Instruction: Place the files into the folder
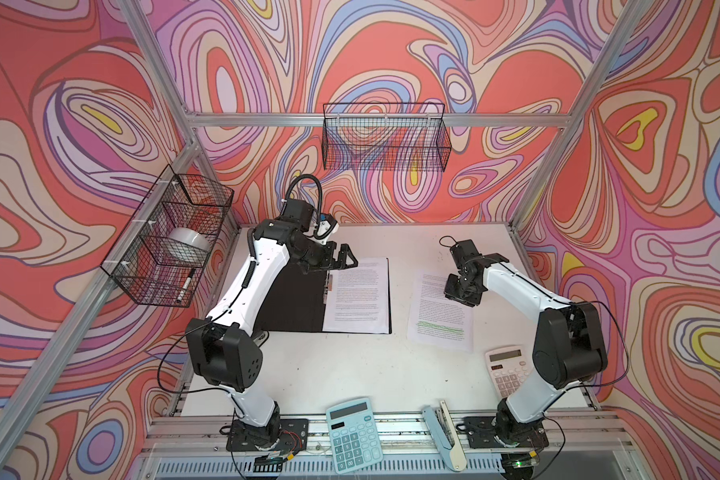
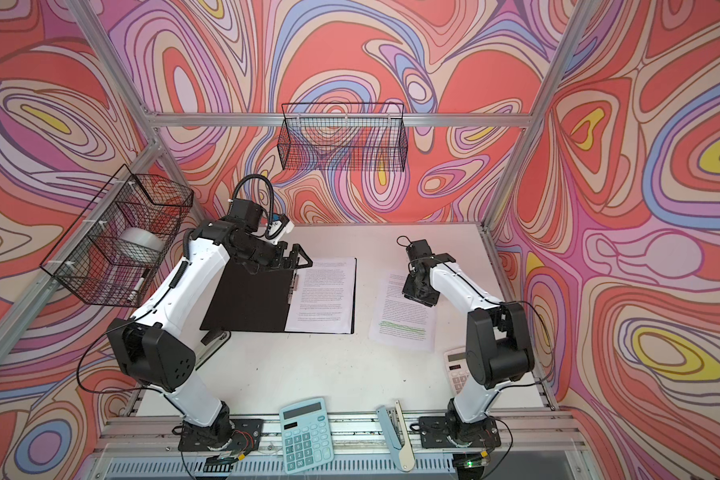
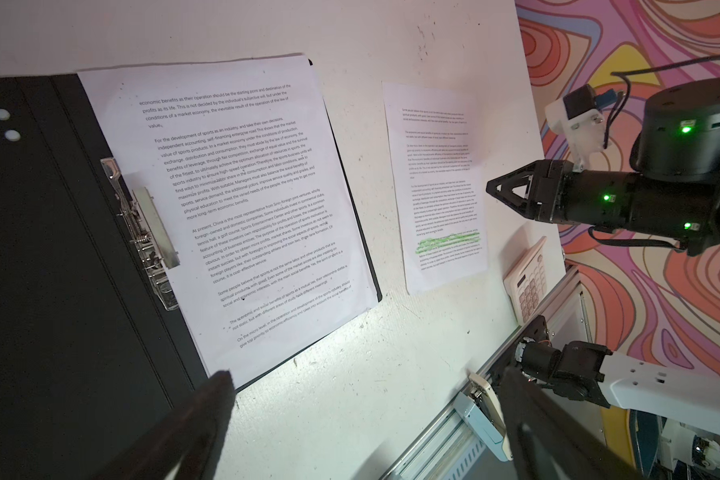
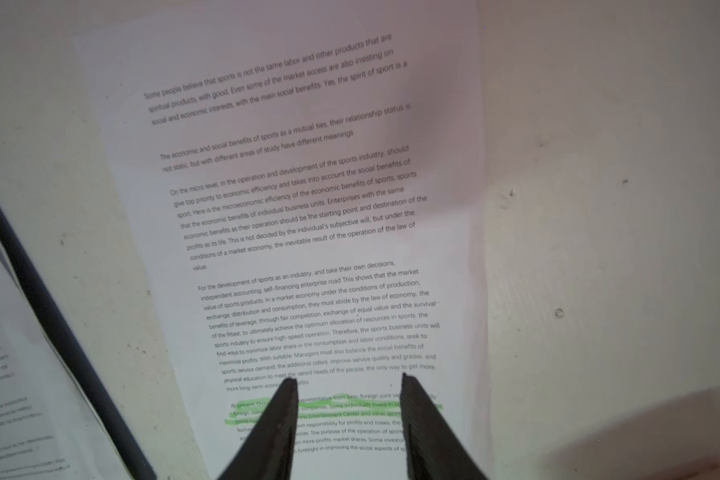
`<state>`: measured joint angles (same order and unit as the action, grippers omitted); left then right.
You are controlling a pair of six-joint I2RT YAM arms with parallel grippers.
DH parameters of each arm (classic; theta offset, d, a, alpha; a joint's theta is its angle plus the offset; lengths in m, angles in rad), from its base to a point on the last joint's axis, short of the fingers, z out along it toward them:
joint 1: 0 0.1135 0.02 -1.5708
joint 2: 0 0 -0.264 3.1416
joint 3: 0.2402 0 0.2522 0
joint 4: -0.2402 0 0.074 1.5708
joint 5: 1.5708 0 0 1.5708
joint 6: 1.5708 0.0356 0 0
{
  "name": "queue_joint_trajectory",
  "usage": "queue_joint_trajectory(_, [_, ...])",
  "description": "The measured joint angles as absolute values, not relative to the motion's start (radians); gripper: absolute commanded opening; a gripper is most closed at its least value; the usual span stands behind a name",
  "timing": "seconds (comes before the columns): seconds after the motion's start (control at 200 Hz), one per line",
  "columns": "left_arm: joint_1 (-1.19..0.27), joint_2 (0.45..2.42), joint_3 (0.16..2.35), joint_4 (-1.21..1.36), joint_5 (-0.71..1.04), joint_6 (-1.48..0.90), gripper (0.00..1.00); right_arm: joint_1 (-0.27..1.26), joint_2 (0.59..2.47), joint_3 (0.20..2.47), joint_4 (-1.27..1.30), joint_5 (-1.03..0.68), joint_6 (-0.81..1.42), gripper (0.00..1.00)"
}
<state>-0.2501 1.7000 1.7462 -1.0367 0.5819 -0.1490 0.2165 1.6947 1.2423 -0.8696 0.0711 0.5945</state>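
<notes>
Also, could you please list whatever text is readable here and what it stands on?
"For the development of sports as an industry": sheet in the folder.
"Some people believe that sports is not the same labor": loose highlighted sheet.
Keys of the blue calculator and the pink calculator: too small.

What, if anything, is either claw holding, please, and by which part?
Nothing is held. The left claw is open near the folder; the right claw is open above the loose sheet.
</notes>
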Motion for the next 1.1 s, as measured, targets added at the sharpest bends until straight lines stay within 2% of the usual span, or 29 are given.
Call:
queue_joint_trajectory(0.346, [-0.274,1.716,1.727,-1.037,0.582,-0.148,1.00,0.109,1.673,1.094,-0.815,0.067,0.596,0.47])
queue_joint_trajectory(1.102, [-0.276,1.725,1.726,-1.037,0.580,-0.146,1.00,0.040,1.736,1.043,-0.720,-0.028,0.559,0.47])
